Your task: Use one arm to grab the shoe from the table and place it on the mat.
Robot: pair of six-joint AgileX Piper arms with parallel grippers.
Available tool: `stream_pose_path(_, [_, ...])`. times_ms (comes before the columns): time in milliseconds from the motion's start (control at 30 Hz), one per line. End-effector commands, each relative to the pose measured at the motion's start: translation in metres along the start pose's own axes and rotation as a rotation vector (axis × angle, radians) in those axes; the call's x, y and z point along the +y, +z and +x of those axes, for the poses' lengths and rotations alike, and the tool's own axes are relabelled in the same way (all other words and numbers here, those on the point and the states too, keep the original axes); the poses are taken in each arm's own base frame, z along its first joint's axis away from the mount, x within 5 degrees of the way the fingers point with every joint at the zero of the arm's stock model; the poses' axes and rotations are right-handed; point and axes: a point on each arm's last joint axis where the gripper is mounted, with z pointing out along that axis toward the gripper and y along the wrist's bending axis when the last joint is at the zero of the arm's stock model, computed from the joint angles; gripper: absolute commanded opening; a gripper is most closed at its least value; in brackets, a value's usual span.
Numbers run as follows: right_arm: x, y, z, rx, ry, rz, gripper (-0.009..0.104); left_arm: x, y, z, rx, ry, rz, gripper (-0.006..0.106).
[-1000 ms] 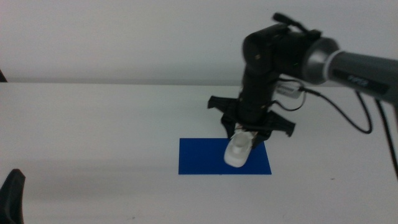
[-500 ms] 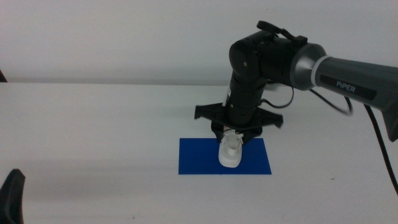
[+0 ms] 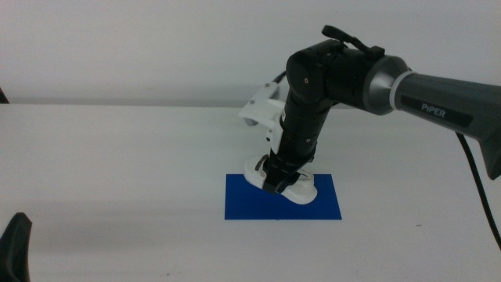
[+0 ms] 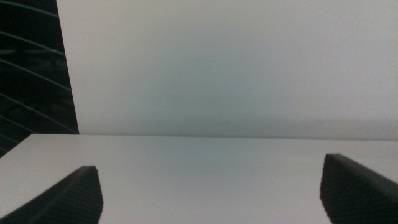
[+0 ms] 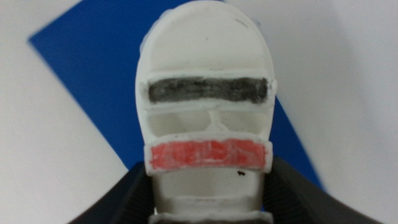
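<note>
The small white chunky-soled shoe with two dark straps and one red strap is pinched around its middle by the right claw of the dark grey and black jointed arm, which reaches in from the right of the middle view. In the right wrist view the two dark jaws are seen pressed against either side of the shoe's middle part, the toe pointing away from the camera, so the grip is taken across the narrow width where the sole gives firm flat sides. The shoe is held low over the flat dark blue rectangular mat, toward its far edge; its sole appears to be touching or nearly touching the mat, though contact cannot be confirmed. The wrist is turned and tilted, seemingly so that the shoe is laid lengthwise within the mat's outline. The placing step is judged close to done, with only the release left.

The left claw is parked at the near left corner of the plain white counter, and its jaws are shown spread wide apart with nothing between them in the left wrist view.
</note>
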Motion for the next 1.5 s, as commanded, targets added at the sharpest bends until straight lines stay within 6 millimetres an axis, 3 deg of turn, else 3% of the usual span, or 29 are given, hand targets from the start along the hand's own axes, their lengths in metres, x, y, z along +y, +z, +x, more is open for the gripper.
stream_pose_path(0, [0.001,0.0,-0.003,-0.019,-0.148,-0.011,0.005,0.001,-0.001,0.011,-0.015,-0.006,-0.001,0.094])
stream_pose_path(133, [0.001,0.007,-0.002,-0.019,-0.325,-0.052,0.005,0.001,-0.001,0.011,-0.015,-0.006,-0.001,0.094])
stream_pose_path(867, [-0.006,0.013,0.001,-0.004,-0.358,-0.034,0.0,0.001,-0.001,0.011,-0.015,-0.006,-0.001,0.094])
stream_pose_path(1467, [-0.006,0.038,0.002,0.028,-0.345,-0.065,0.0,0.001,-0.001,0.011,-0.015,-0.006,-0.001,0.094])
